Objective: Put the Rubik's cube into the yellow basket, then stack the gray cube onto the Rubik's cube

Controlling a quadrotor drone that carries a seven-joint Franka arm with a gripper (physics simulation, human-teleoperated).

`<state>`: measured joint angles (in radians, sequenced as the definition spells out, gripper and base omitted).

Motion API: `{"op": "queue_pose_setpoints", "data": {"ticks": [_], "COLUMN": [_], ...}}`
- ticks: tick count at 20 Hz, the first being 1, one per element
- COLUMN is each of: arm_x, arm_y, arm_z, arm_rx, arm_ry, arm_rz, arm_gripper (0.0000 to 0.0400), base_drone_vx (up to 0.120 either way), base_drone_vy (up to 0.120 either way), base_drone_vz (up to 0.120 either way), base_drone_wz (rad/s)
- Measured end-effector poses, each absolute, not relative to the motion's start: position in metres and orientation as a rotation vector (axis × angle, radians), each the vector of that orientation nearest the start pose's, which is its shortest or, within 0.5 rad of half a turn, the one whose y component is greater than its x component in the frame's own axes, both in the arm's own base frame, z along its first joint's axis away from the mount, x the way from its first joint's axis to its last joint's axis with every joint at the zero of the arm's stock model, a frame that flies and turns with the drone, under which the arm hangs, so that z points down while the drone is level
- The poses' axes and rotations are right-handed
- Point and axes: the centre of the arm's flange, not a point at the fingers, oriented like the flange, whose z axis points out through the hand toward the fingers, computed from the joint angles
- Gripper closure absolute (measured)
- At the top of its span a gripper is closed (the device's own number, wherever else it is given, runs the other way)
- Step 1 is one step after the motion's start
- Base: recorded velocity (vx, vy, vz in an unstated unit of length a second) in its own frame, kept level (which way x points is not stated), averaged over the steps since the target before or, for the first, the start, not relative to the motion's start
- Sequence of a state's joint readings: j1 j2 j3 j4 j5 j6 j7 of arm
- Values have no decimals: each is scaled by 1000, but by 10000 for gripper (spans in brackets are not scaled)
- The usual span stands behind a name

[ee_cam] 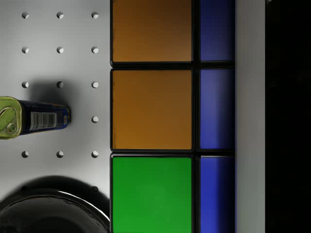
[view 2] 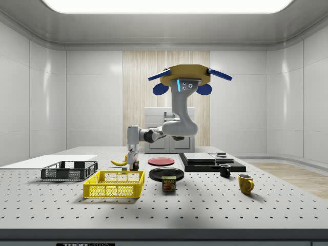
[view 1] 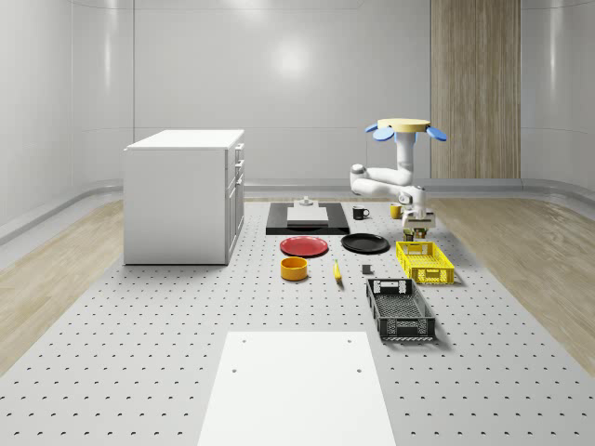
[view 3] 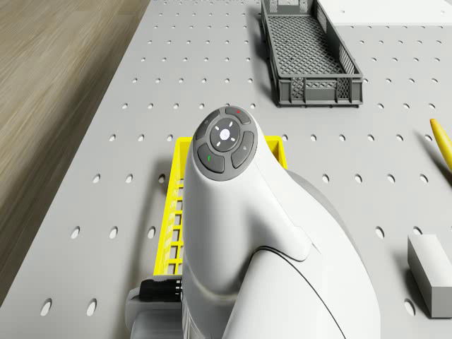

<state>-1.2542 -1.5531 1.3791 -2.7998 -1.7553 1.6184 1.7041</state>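
Note:
The drone [view 1: 404,125] hovers over the back right of the table, with its arm reaching down. My gripper [view 1: 418,226] hangs just above the far end of the yellow basket [view 1: 406,263] and is shut on the Rubik's cube [view 1: 417,232]. In the wrist view the Rubik's cube [ee_cam: 151,116] shows orange, green and blue tiles close up, with a dark finger [ee_cam: 289,116] against its side. In the side view the gripper [view 2: 134,163] sits just behind the basket [view 2: 114,190]. The gray cube [view 1: 367,270] rests on the table beside the basket and appears in the drone view [view 3: 431,272].
A dark gray crate [view 1: 400,309] lies nearer the front than the basket. A black plate [view 1: 364,243], red plate [view 1: 304,246], orange bowl [view 1: 294,268] and banana [view 1: 337,270] lie to the whole-scene view's left. A tin can [view 2: 169,183] stands beside the basket. A white cabinet [view 1: 184,195] stands far left.

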Motion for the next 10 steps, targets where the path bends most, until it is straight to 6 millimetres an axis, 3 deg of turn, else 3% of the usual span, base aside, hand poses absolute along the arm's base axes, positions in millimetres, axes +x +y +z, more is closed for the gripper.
{"op": "queue_pose_setpoints", "data": {"ticks": [5,8,10], "arm_x": [329,329,329], "arm_y": [0,0,0], "arm_z": [495,495,495], "arm_rx": [1,1,1], "arm_ry": [-2,-2,-2], "arm_rz": [786,786,786], "arm_gripper": [75,75,75], "base_drone_vx": [120,120,120], "base_drone_vy": [0,-107,-20], "base_drone_vz": [0,0,-60], "base_drone_wz": [0,0,0]}}
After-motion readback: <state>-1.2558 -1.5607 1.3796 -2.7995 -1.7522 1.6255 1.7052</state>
